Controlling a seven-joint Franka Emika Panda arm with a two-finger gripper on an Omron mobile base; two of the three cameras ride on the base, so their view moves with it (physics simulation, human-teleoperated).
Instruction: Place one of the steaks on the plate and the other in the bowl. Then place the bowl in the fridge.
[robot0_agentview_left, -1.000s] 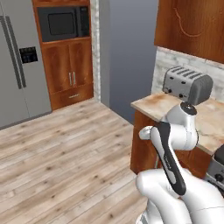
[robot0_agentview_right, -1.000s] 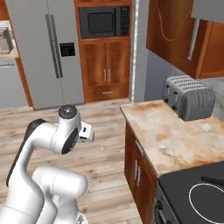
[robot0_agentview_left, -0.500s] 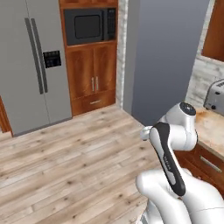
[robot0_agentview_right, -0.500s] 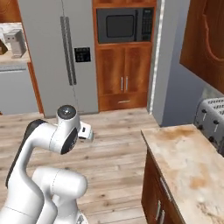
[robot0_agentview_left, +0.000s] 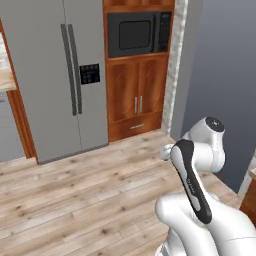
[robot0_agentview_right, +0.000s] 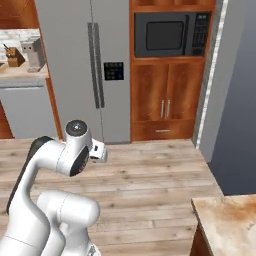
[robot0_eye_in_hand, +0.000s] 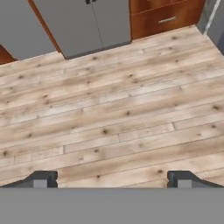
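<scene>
- At far left in the right base view a tabletop (robot0_agentview_right: 20, 72) carries a small grey appliance (robot0_agentview_right: 34, 54) and a dark block (robot0_agentview_right: 15, 56); both look like kitchen clutter rather than part of the job.
- The fridge (robot0_agentview_left: 55, 75), the only task item in sight, stands closed against the back wall. Its two dark vertical handles (robot0_agentview_left: 71, 70) meet at the middle and its dispenser panel (robot0_agentview_left: 90, 73) sits on the right door. Shut as it is, what it contains cannot be told.
- Right of the fridge, and touching it, is a wooden column with a dark built-in oven (robot0_agentview_left: 139, 34) above two closed cupboard doors (robot0_agentview_left: 137, 95) and a drawer.
- The wooden floor (robot0_agentview_left: 80, 195) lies bare between the robot and the fridge.
- The arm is folded close over its base, presumably tucked for driving, with the hand aimed down at the floor.
- The gripper (robot0_eye_in_hand: 113, 179) is released, its two dark fingertips (robot0_eye_in_hand: 41, 179) set wide apart with nothing between them, so no bowl is being carried.
- A corner of a marbled tabletop (robot0_agentview_right: 230, 222) shows at lower right in the right base view; nothing stands on the part shown.
- My judgement: with steaks, plate and bowl nowhere in these pictures, the sorting is probably not yet done.
</scene>
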